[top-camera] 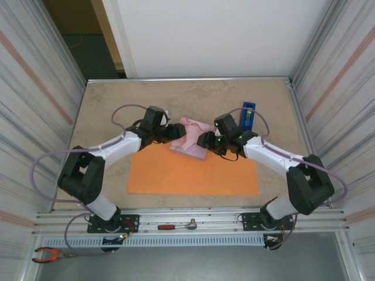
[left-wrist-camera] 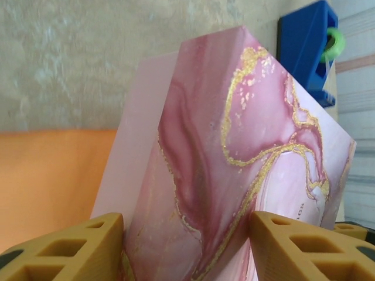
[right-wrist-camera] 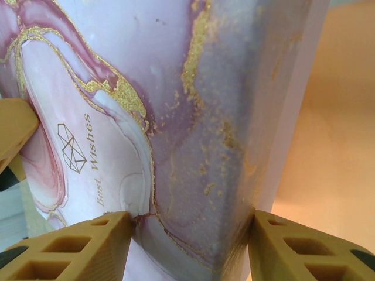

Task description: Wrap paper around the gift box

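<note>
Both arms reach in from the near edge of the tabletop (top-camera: 117,99) and meet at its middle, each bent sharply at the elbow. The left arm's elbow juts out to the left and the right arm's to the right, and their white forearms angle inward toward each other. Between them is the gift box (top-camera: 188,140), a pink marbled block veined with gold. It sits tilted over the far edge of the paper (top-camera: 193,175), a plain orange sheet lying flat on the tabletop nearer the bases. Whether the box's low corner touches the sheet cannot be told. The left gripper (top-camera: 170,133) clamps the box from the left side. In the left wrist view the gripper (left-wrist-camera: 184,225) has its tan fingers (left-wrist-camera: 88,246) about half spread, one pressed against each side of the gift box (left-wrist-camera: 234,164), which rises slanted in front of the lens. The right gripper (top-camera: 205,140) holds the opposite side. Seen from its own wrist, the gripper (right-wrist-camera: 190,225) pinches a corner of the gift box (right-wrist-camera: 176,105) in the same way, beside the gold lettering "Best Wishes". A blue tape dispenser (top-camera: 248,115) stands on the tabletop just beyond the right wrist, apart from the box.
</note>
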Tool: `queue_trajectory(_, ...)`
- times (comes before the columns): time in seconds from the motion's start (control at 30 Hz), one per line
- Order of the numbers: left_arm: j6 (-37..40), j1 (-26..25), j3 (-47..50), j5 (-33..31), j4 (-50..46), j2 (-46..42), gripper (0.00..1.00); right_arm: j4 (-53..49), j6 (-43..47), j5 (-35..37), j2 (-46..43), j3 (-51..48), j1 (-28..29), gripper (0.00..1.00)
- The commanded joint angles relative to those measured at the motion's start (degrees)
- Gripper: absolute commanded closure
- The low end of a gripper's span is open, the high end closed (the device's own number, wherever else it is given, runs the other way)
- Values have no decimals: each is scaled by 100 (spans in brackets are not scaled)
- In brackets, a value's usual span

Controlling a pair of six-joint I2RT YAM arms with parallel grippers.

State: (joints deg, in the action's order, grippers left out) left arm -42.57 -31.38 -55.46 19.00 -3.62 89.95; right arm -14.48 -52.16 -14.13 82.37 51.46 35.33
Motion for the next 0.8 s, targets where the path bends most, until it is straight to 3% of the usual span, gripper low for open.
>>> queue_trajectory(0.0, -564, -735, 284, 750, 628, -621, 43, 588, -148, -110, -263, -167, 439, 46)
queue_trajectory(0.17, -785, -1092, 941, 341, 703, -1011, 42, 525, -250, -55, -485, -532, 526, 45)
queue_trajectory(0.4, -894, -1034, 1613, 42, 1037, -969, 40, 463, -192, 51, -123, -694, 469, 44)
queue_trajectory(0.47, -901, -873, 1734, 11, 1062, -992, 39, 438, -173, 37, -63, -699, 350, 39)
queue_trajectory(0.6, -720, -431, 1860, 22, 1021, -1164, 35, 168, 8, 32, -279, -663, 92, 17)
queue_trajectory(0.77, -575, 254, 2019, -54, 1027, -1179, 32, -126, 205, 58, -817, -831, -411, 12)
